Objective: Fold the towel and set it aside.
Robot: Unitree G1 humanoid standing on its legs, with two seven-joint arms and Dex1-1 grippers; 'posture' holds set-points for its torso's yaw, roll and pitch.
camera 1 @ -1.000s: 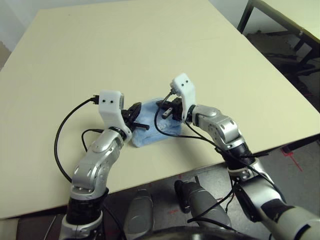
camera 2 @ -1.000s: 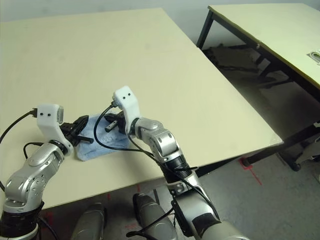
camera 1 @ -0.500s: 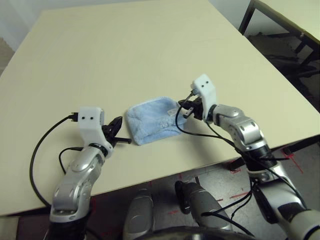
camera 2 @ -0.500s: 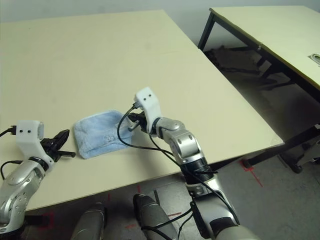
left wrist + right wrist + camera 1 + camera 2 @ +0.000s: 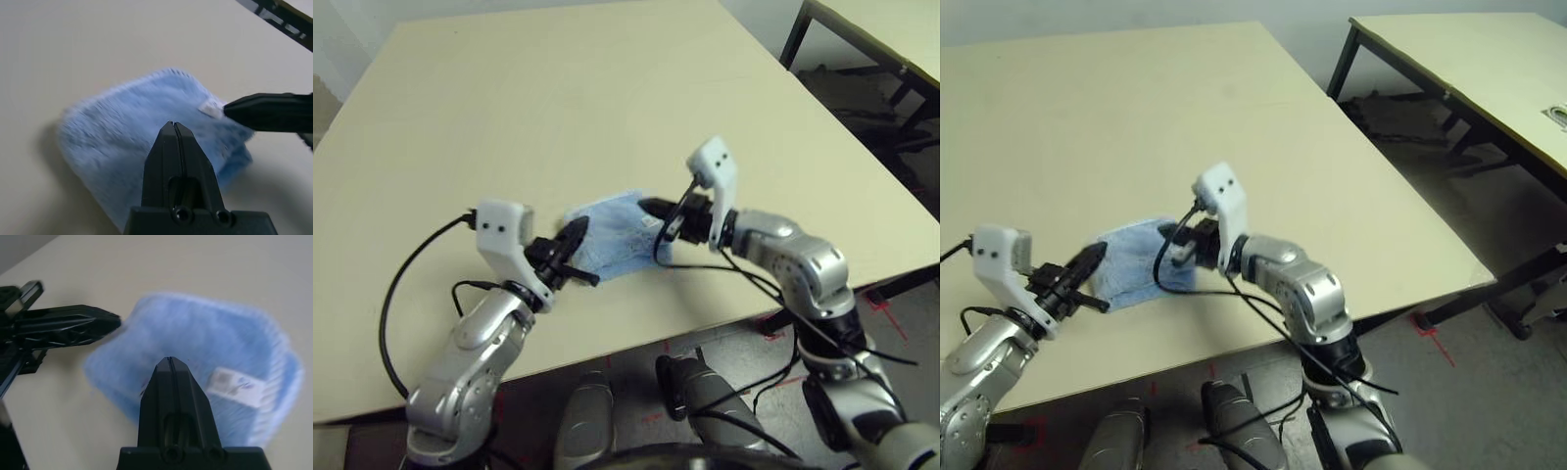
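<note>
The left gripper (image 5: 576,235) is hovering low over the near part of the table (image 5: 558,88) with its 2 black fingers (image 5: 174,147) pressed flat together, pinching nothing. Its tip is pointing forward and toward the right arm, sitting right at the near left edge of the towel (image 5: 617,233); whether it is actually touching the cloth, I cannot tell.

The right gripper (image 5: 651,208) is reaching in from the opposite side, its 2 fingers (image 5: 171,377) likewise closed tight against each other with no cloth between them. Its tip is lying over the far right part of the towel, pointing back toward the left gripper.

The towel is sitting directly between the 2 tips, a small light-blue terry bundle, folded over on itself and resting on the tabletop near the front edge. A small white label (image 5: 236,386) is showing on the cloth, just beside the right gripper's fingers. From the right wrist, the left gripper's black fingers are appearing at the towel's left edge.

Black cables (image 5: 406,294) are looping out from both white wrist housings. Off past the right arm, a 2nd table (image 5: 1469,59) with dark legs is standing well apart.
</note>
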